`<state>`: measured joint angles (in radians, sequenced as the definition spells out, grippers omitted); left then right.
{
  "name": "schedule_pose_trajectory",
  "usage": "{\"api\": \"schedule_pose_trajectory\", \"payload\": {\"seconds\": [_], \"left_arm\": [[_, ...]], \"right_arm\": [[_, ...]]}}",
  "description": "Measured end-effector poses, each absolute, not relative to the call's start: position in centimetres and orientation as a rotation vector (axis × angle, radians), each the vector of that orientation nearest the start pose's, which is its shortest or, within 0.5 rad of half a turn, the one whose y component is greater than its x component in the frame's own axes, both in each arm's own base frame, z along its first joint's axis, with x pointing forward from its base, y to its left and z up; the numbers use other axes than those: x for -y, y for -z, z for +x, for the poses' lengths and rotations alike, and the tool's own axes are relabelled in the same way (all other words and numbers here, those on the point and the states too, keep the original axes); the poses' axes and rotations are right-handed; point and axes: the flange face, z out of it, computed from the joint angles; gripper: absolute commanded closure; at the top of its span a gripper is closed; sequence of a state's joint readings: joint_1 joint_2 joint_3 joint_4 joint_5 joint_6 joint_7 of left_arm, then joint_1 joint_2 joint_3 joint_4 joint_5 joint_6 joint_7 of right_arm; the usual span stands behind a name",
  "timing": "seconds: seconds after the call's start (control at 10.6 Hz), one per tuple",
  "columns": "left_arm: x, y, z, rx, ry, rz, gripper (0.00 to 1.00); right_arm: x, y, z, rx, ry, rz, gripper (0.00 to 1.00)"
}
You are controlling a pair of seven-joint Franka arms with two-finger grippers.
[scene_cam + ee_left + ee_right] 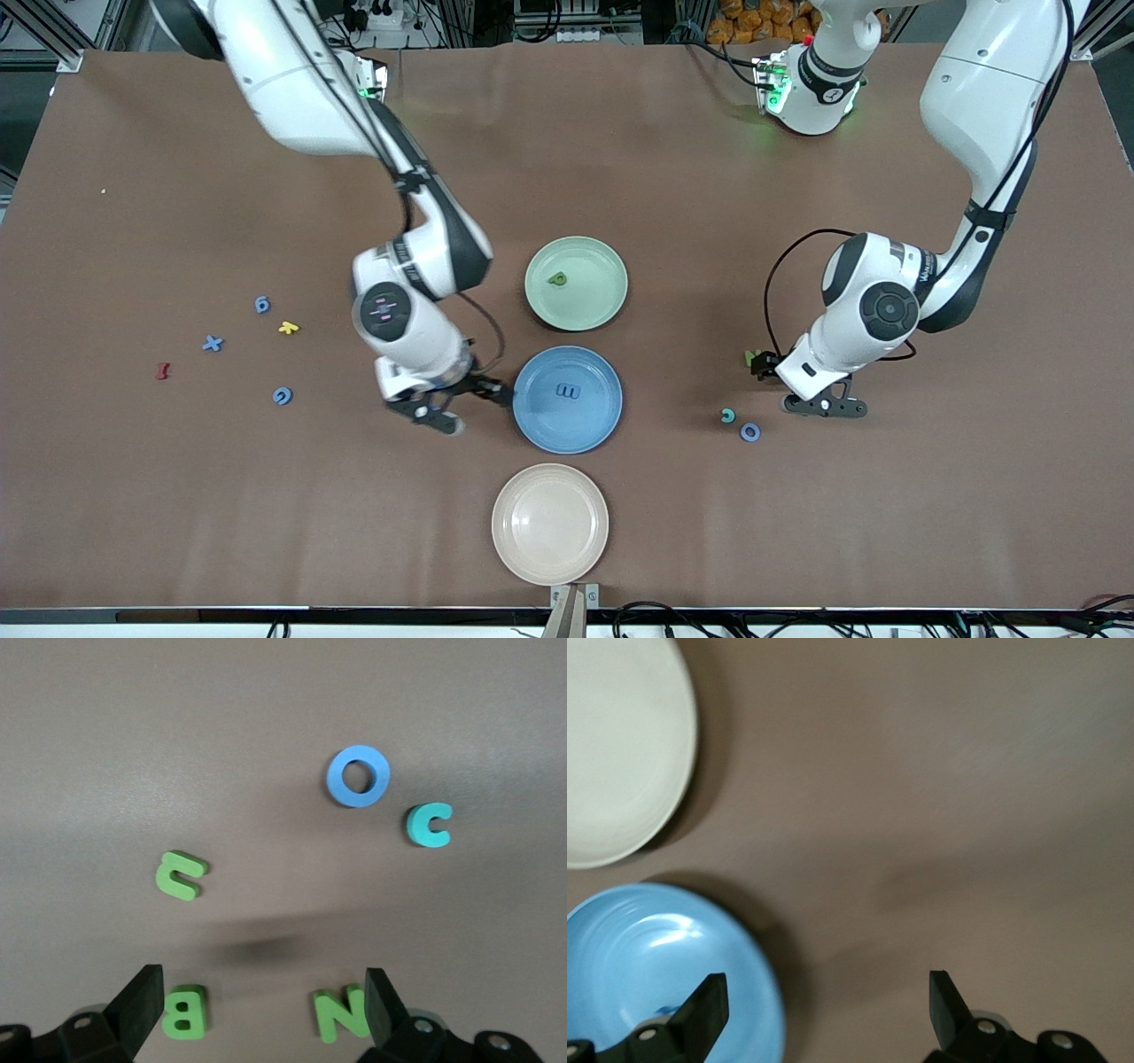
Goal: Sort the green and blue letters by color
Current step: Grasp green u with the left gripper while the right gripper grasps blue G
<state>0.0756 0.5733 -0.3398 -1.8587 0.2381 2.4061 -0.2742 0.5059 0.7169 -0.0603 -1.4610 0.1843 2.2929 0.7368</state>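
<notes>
My left gripper (824, 408) (261, 1010) is open and empty, low over the table toward the left arm's end. In the left wrist view a green B (184, 1012) and a green N (341, 1012) lie on the table just inside its two fingers. Close by lie a green curve (180, 875), a blue O (358, 775) (750, 431) and a teal c (430, 825) (728, 415). My right gripper (452, 409) (828, 1010) is open and empty beside the blue plate (532, 416) (656, 974), which holds a blue E (568, 391). The green plate (602, 266) holds a green letter (557, 279).
Toward the right arm's end lie a blue g (262, 304), a blue X (213, 343), a blue round letter (283, 396), a yellow letter (288, 328) and a red letter (162, 370). A cream plate (549, 523) sits nearest the front camera. A pale plate (620, 744) shows in the right wrist view.
</notes>
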Motion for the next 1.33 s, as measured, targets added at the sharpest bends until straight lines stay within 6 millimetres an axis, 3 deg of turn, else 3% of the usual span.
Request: {"api": "schedule_pose_trajectory", "payload": {"seconds": [0.19,0.47,0.66,1.04,1.23,1.33], "left_arm": [[14.8,-22.3,62.9,-0.207,0.024,-3.161,0.0],[11.9,-21.2,65.4,-0.46,0.05,-3.126,0.0],[11.4,-19.8,65.8,-0.596,0.035,-3.111,0.0],[11.4,-19.9,67.1,-0.836,0.073,-3.057,0.0],[11.3,-19.8,67.4,-0.888,0.08,-3.043,0.0],[11.2,-19.3,67.4,-0.886,0.07,-3.044,0.0]], "right_arm": [[-24.9,-29.1,66.9,-0.494,0.072,-3.021,0.0],[-15.2,-28.4,67.0,-0.402,0.026,-3.08,0.0],[-9.6,-27.3,66.7,-0.362,-0.015,-3.095,0.0],[-1.0,-24.7,65.2,-0.344,0.084,-3.097,0.0],[1.4,-23.0,64.3,-0.35,0.12,-3.099,0.0],[1.5,-22.7,64.1,-0.35,0.117,-3.1,0.0]]}}
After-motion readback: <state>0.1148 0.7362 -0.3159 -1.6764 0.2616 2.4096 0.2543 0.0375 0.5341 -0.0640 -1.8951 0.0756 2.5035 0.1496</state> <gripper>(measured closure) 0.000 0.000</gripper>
